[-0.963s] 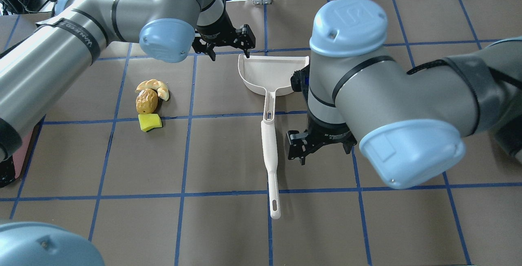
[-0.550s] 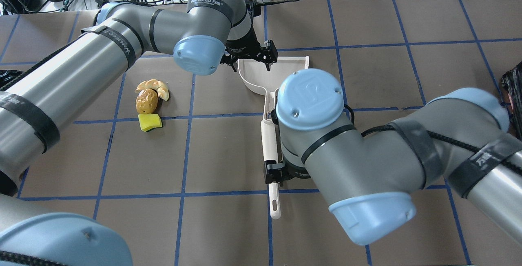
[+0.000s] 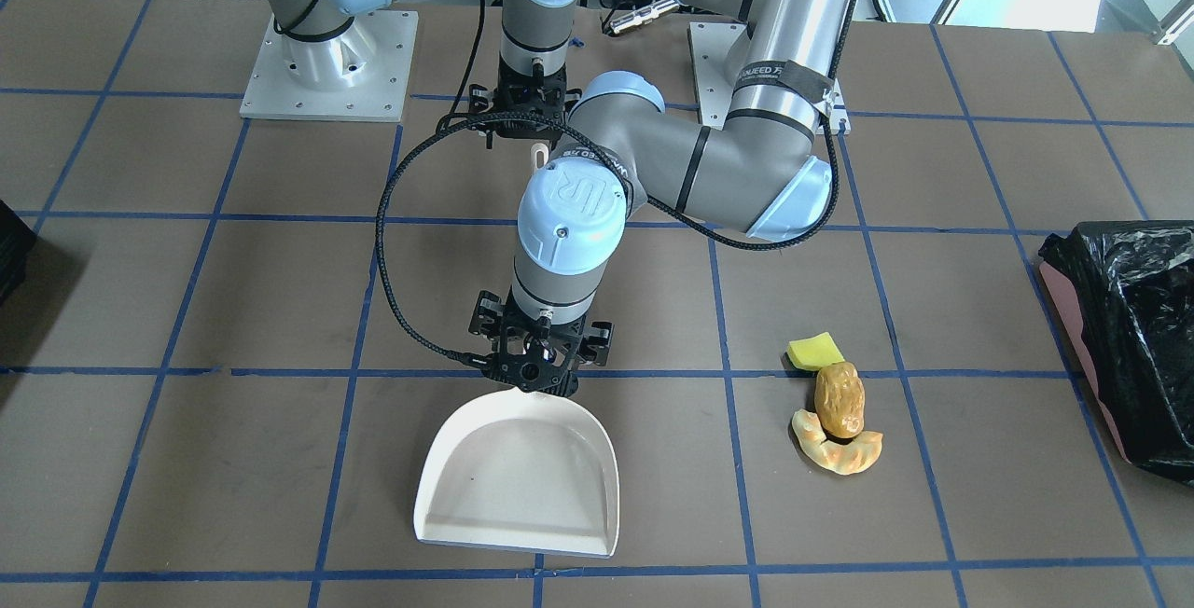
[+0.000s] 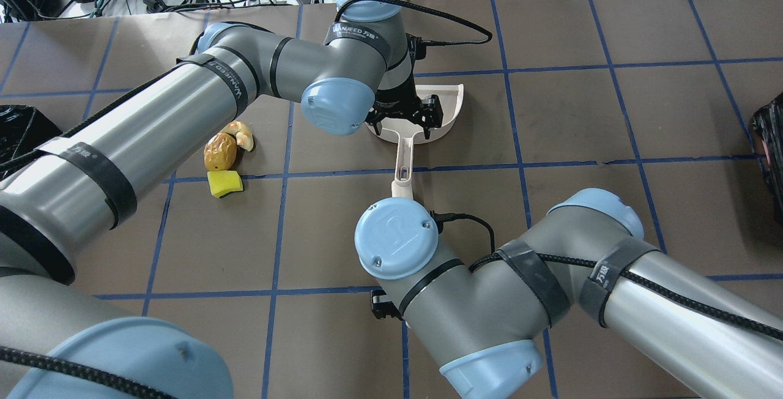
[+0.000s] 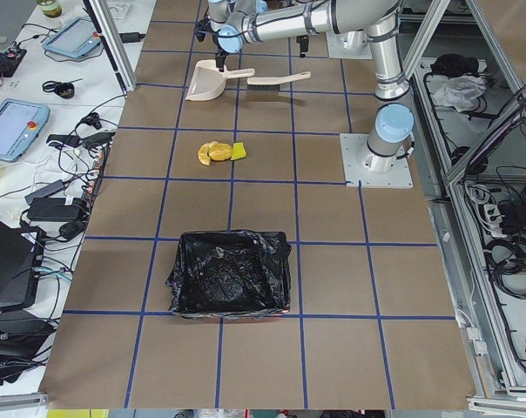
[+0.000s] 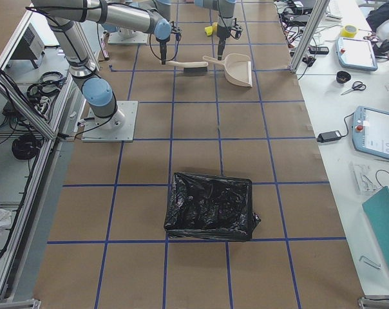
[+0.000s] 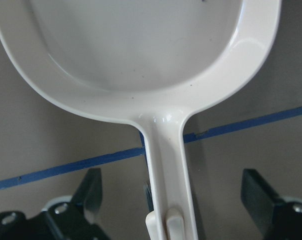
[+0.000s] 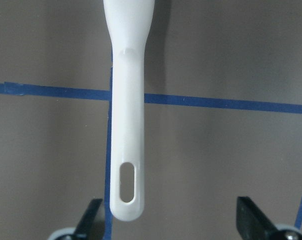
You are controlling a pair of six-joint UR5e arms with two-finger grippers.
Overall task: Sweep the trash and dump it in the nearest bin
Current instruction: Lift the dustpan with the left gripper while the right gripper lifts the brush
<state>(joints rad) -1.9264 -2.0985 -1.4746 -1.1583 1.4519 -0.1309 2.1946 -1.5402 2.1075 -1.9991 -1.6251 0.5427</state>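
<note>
Nothing is swept yet; the trash (image 3: 838, 403) lies well apart from the dustpan (image 3: 518, 477). The left hand (image 7: 173, 192), fingers spread, is still above its handle; the right hand (image 8: 171, 215), spread too, is still above the brush (image 8: 126, 125).

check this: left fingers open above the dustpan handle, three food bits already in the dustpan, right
No, the dustpan is empty: the three food bits lie on the table, apart from it, as the exterior front-facing view shows. The left fingers are open above its handle.
</note>
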